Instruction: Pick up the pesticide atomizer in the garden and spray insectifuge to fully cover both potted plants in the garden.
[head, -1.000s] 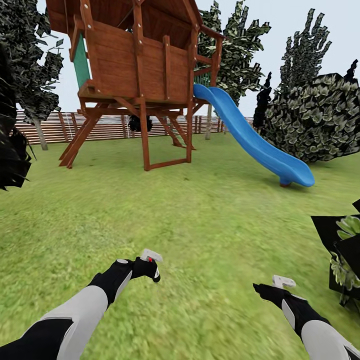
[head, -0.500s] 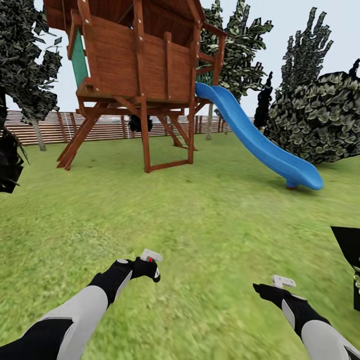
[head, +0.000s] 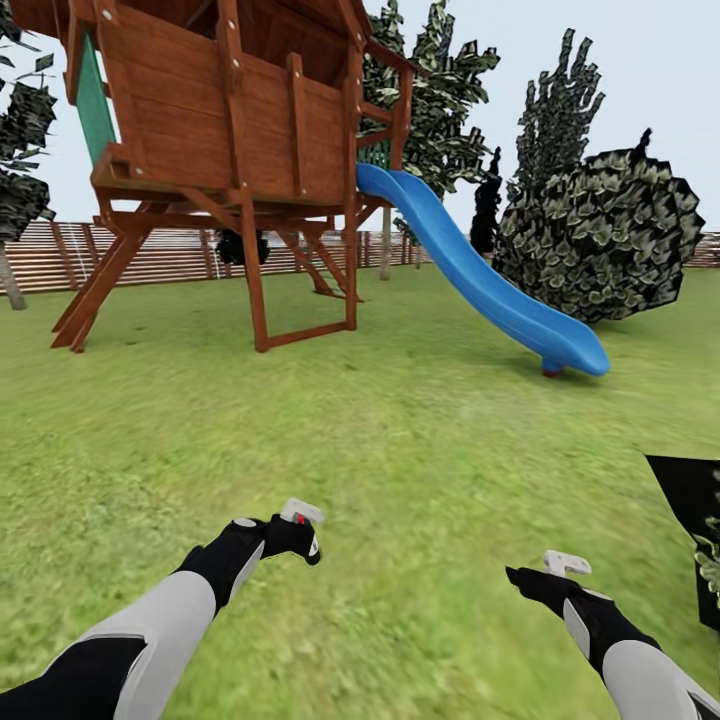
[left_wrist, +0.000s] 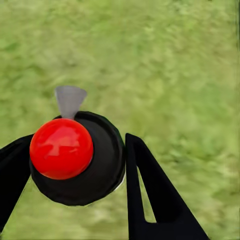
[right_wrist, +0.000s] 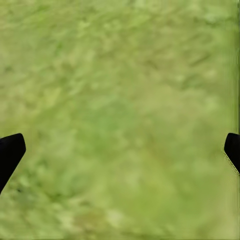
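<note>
I've got the small pale spray bottle with dark nozzle head and red dot (left_wrist: 75, 157) clamped in my left tool (head: 300, 530), low at near left over the green lawn (head: 420, 420). My right tool (right_wrist: 120, 150) has fingers wide apart w/ nothing between, just grass.

Step in hand, I reckon: drive to the potted plants. A light-green leafy rosette (head: 710, 560) peeks at the right edge, near side, so I should turn right, keep the bottle steady & grip firm.

Bottle's long axis runs along the wrist cam's line of sight, red dot end-on toward it; nozzle spout (left_wrist: 70, 100) points away from me, toward the far lawn.
</note>
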